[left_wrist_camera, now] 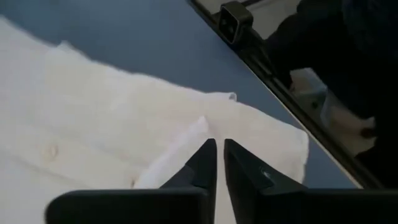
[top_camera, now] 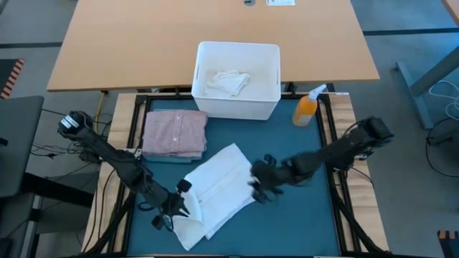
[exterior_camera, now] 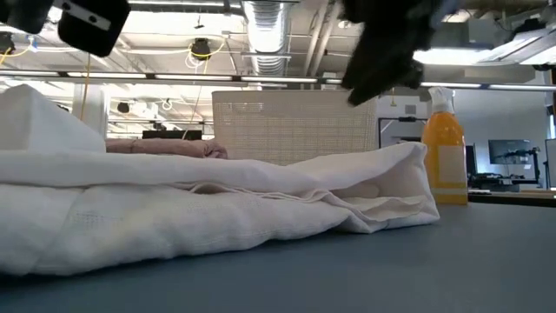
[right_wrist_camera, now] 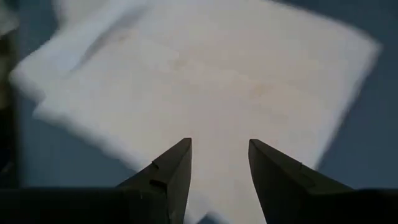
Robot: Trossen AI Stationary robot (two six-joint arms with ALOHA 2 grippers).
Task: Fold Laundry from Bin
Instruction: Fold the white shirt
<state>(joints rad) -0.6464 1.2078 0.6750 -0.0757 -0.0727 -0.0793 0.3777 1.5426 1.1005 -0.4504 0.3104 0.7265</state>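
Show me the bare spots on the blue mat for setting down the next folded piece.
Free: mat right of the white cloth, below the orange bottle. Crowded: the left, with the pink shirt, and the bin edge.

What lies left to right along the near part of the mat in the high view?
left gripper → white garment → right gripper

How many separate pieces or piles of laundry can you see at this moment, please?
3: a white cloth spread on the mat between both grippers, a folded pink shirt beside the bin's front left corner, and crumpled white cloth inside the bin. More may lie hidden underneath.
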